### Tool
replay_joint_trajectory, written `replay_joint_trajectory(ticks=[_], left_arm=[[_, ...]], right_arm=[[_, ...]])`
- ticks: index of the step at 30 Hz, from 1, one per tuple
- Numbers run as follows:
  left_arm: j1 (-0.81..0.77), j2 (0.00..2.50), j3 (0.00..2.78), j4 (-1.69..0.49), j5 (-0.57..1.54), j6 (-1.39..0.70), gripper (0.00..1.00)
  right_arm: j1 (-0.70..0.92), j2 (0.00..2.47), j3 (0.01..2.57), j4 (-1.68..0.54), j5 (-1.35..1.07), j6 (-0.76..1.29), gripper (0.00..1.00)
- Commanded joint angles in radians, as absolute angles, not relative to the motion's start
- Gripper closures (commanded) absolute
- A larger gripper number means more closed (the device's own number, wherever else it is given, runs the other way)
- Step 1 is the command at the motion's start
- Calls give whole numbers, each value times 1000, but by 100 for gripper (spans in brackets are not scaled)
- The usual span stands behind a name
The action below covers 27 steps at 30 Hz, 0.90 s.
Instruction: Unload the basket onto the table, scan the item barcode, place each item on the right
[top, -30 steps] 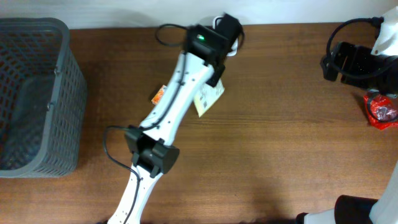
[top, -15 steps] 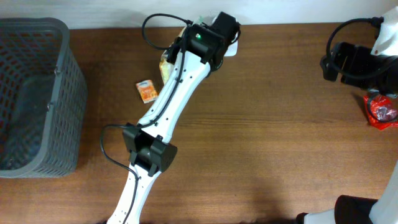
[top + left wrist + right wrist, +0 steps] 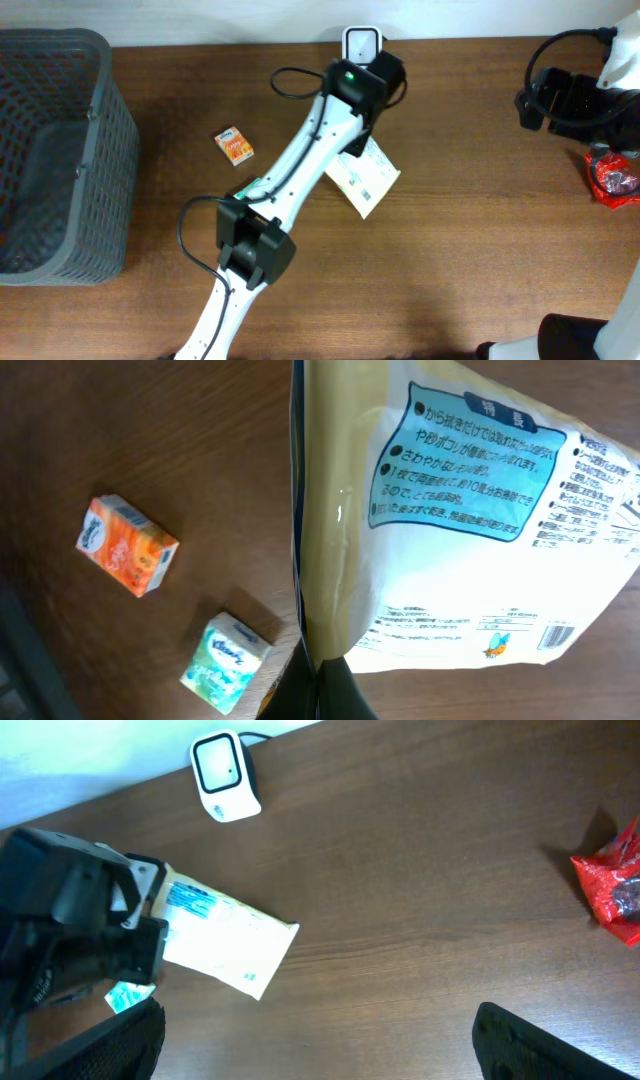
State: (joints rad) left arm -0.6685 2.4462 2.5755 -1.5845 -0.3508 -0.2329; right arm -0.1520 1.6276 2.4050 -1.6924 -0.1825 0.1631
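Left hand (image 3: 318, 682) swung pouch (image 3: 368, 180) rightward.

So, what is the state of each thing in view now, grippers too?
left gripper: shut on the pouch's edge.
right gripper: open, holds nothing.
pouch: held, near the scanner.
scanner: standing at the far table edge.
orange box: lying on the table, closed.
green box: lying on the table.
red bag: lying at the right edge.
basket: upright, at left.
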Motion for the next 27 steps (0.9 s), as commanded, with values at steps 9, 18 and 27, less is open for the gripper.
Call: replay_joint_trajectory(ticks=[9,18,27], left_arm=[[-640,2436,2604,-1560,-1095,-245,100],[-631,2439,2584,-1542,-686,-245,100],[-712,2440,2583,-1557,-428,-246,100]], right_arm=[[-158,1613,2412,-1698,-191,174,2],[-158,1613,2412,-1698,-191,174,2],[-158,1613,2412,-1698,-191,174,2]])
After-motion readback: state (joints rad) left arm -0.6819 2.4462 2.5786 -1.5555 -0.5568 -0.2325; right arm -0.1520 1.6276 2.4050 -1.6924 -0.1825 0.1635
